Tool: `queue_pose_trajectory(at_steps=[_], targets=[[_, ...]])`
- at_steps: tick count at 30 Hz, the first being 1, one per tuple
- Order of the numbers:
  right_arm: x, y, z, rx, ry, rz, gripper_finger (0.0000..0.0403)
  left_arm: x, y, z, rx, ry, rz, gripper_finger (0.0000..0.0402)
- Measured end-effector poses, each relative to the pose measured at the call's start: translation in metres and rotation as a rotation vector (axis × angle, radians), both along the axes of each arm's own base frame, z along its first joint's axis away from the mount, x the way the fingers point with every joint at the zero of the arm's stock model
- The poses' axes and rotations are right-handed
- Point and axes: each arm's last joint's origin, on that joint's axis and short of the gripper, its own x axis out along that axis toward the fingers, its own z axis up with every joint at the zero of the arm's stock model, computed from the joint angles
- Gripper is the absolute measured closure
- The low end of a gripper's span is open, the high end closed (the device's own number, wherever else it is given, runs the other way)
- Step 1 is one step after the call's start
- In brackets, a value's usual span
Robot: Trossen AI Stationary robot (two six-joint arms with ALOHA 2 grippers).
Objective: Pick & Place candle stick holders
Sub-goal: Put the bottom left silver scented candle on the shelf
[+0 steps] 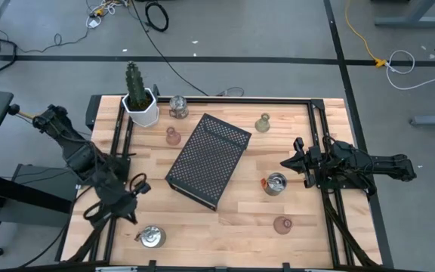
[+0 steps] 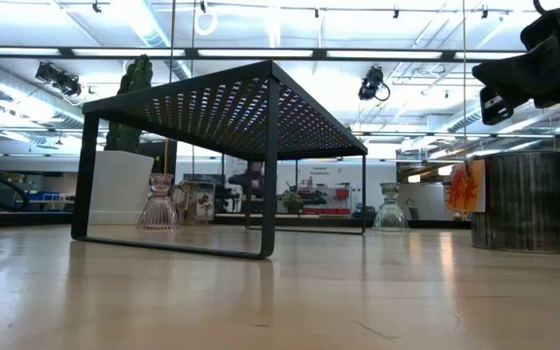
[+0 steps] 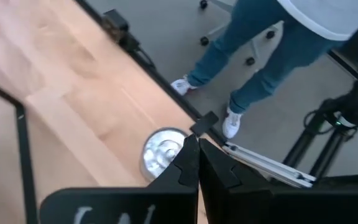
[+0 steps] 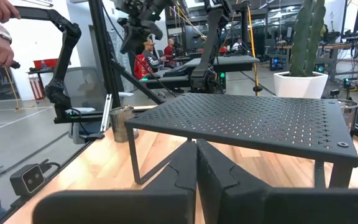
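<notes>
My left gripper (image 1: 137, 187) and right gripper (image 1: 287, 162) are both pinched closed, empty. The silver holder (image 1: 276, 183), lower right in the high view, looks rigid and slick; I'd grip its sides.

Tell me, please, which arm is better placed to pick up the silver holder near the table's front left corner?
Left. The left gripper hangs just beside that silver holder, fingers shut, and its wrist view looks right down on it. The right gripper is across the table, past the tray.

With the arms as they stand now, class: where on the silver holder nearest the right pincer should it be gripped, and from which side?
Grip the silver holder across its round upright wall, coming in level from the right pincer's side. It stands upright and apart from the black tray, and its straight sides probably suit a two-finger squeeze.
</notes>
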Motion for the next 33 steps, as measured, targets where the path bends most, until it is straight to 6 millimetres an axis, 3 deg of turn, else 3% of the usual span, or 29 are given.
queue_pose_trajectory(at_steps=[12,18,24,33], targets=[[0.0,0.0,0.0,0.0,0.0,0.0,0.0391,-0.007,-0.02,0.009,-0.083,-0.113,-0.116,0.0377],[0.0,0.0,0.0,0.0,0.0,0.0,0.0391,0.001,-0.029,-0.001,-0.043,-0.073,-0.117,0.0365],[0.0,0.0,0.0,0.0,0.0,0.0,0.0391,0.007,-0.036,-0.015,0.048,0.041,-0.135,0.0314],[0.0,0.0,0.0,0.0,0.0,0.0,0.0391,0.014,-0.042,-0.009,0.167,0.063,-0.123,0.0209]])
